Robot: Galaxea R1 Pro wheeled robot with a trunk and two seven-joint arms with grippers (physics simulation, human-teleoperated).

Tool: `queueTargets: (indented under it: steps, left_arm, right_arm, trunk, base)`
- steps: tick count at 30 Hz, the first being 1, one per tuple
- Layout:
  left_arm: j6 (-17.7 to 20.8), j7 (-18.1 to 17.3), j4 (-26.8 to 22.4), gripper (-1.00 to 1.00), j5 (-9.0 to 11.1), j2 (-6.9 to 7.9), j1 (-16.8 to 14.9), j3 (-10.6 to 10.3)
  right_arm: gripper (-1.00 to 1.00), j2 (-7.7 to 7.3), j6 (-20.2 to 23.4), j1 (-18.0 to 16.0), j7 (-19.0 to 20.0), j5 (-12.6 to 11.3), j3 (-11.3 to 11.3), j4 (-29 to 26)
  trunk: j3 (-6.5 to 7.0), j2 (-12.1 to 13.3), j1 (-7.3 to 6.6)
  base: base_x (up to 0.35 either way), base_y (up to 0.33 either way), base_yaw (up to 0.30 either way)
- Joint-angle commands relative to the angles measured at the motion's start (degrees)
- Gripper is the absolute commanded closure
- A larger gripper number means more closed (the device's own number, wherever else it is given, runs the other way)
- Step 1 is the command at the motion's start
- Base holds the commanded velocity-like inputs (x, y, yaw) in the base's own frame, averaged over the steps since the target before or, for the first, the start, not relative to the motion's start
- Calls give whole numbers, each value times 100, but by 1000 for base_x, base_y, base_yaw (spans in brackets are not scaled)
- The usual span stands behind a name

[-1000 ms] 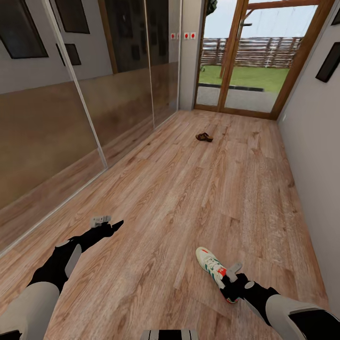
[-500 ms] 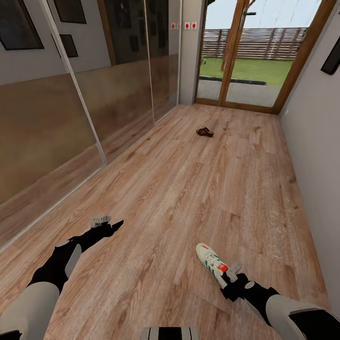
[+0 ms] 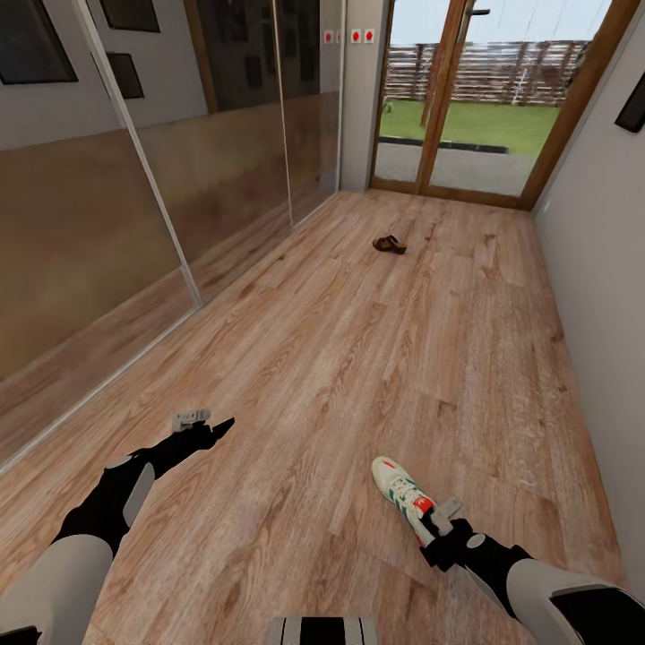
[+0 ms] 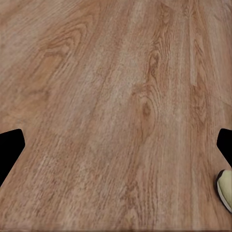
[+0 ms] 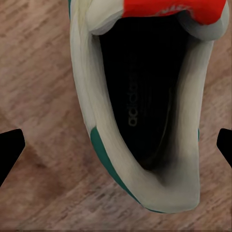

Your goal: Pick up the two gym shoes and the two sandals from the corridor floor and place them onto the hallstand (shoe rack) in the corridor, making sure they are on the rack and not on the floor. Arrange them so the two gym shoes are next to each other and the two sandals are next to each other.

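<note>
Head view, corridor. The right gripper (image 3: 436, 527) sits at the heel end of a gym shoe (image 3: 403, 495), which lies on the floor (image 3: 394, 358) with its toe pointing away from the robot. The gripper overlaps the shoe's heel, but whether its jaws are closed on the shoe or merely over it cannot be told. In the right wrist view the shoe (image 5: 145, 106) lies directly between the two dark fingertips (image 5: 9, 147), which stand wide apart at the frame edges; the camera looks straight into the dark shoe opening, with the orange-red patch at one end and a green stripe along the white side. No contact between fingertips and shoe is visible.

The left gripper (image 3: 213, 426) is extended low over bare floor, well apart from the shoe and to its left. In the left wrist view its fingertips (image 4: 10, 147) stand wide apart over wood grain (image 4: 116, 111), holding nothing; the pale edge of the shoe (image 4: 224, 189) shows at the frame's margin.

A sandal (image 3: 389, 244), small and dark brown, lies on the floor far ahead, near the glass door (image 3: 466, 98) at the corridor's end. Mirrored panels (image 3: 134, 197) line the left wall; a plain wall (image 3: 600, 296) bounds the right.
</note>
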Motion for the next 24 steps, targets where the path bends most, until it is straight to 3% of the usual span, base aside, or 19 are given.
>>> queueTargets:
  steps: [1, 12, 24]
  left_arm:
    - [60, -27, -1, -100, 57, -1, -3, 11]
    - [60, -23, -1, -100, 57, -1, -3, 11]
    - [60, -22, -1, -100, 57, -1, -3, 11]
  right_arm:
    - [-100, -3, -41, -9, 10, -24, 45, 21]
    - [-100, -43, -43, -9, 10, -25, 45, 21]
    - [-100, -127, -51, -9, 10, -25, 45, 21]
  trunk:
    - [-5, -2, -1]
    - [-5, -2, -1]
    - [-160, -12, 17]
  base:
    - [0, 0, 0]
    - [0, 0, 0]
    - [0, 0, 0]
